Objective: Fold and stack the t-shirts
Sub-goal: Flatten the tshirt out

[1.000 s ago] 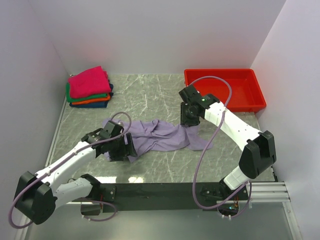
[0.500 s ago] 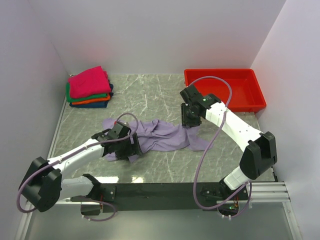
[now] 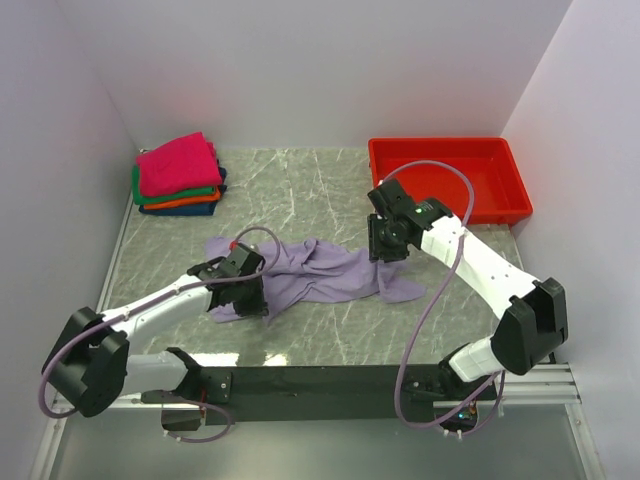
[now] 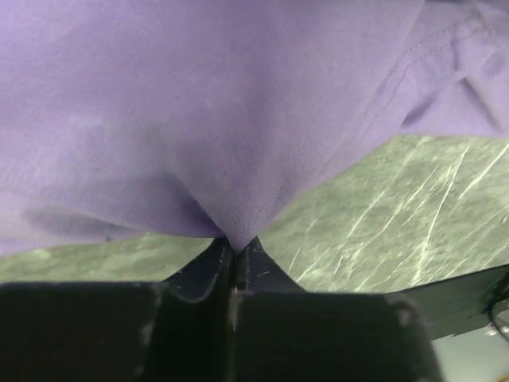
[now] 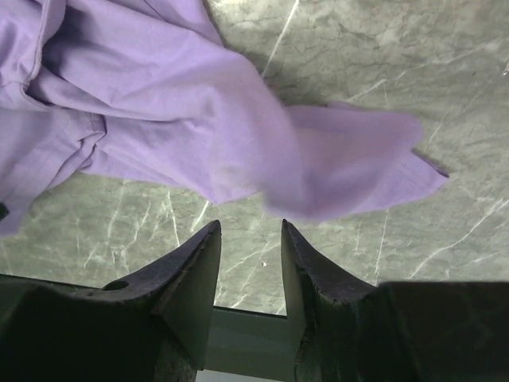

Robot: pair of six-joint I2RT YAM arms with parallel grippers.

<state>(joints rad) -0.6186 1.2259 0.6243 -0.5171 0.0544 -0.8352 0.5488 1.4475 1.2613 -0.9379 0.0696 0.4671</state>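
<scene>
Cloth fills most of the left wrist view: the lilac t-shirt (image 4: 238,103) is drawn down into a pointed pucker that ends exactly at the tips of the left gripper (image 4: 235,248). Its jaws are pressed together with a fold of the fabric pinched between them and no gap showing. From above, this grip sits at the shirt's near-left edge, where the garment lies bunched on the green marbled table (image 3: 300,190). From there the shirt spreads in a crumpled band to the right, across the middle of the table, and its far-right end tapers to a flap just beside the other arm. The right gripper (image 5: 250,231) hangs over that end with its jaws moderately apart and nothing between them. Only bare table shows in the gap between its dark fingers (image 5: 195,267), and the lilac flap lies just beyond the fingertips, near them but not caught; its edge looks blurred. So the shirt is held at one end only and lies loose at the other. At the far-left corner of the table, well apart from both arms, sits the folded stack (image 3: 178,175), with magenta-pink on top, then green, orange and dark blue beneath. A red tray (image 3: 440,144) stands at the far right, behind the right arm.
</scene>
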